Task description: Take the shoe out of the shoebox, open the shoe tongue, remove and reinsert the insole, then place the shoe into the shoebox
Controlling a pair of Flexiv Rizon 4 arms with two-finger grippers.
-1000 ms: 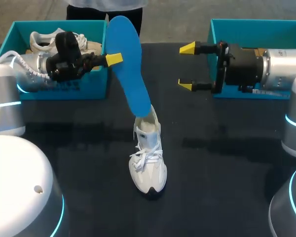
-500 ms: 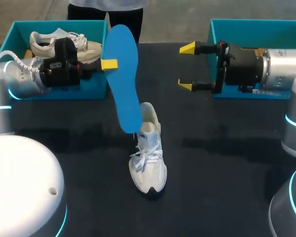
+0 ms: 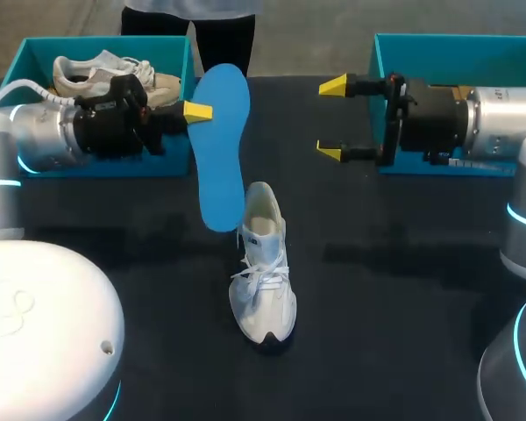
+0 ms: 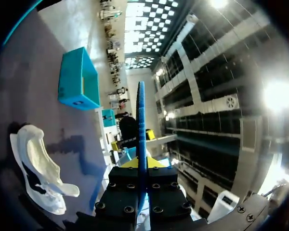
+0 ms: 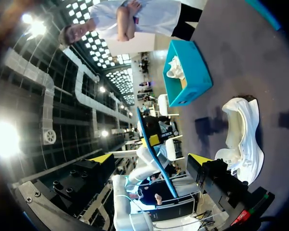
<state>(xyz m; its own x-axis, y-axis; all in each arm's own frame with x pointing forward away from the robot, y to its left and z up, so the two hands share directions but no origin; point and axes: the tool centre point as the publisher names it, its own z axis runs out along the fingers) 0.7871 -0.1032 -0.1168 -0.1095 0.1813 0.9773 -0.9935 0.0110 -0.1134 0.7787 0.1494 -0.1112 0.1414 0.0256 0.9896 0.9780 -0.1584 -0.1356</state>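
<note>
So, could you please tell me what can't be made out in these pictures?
- Head view: far fingertip of the left pincer, behind the blue insole.
- Head view: inside of the right shoebox, mostly covered by the right arm.
- Left wrist view: the blue insole's faces, seen edge-on.

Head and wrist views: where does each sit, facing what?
Head view: above and behind, looking down on the table; both arms show.
Left wrist view: on the left arm, looking along the left claw, shut on the insole.
Right wrist view: on the right arm, facing the left arm past the open right claw.
Both wrist views share insole and shoe.
</note>
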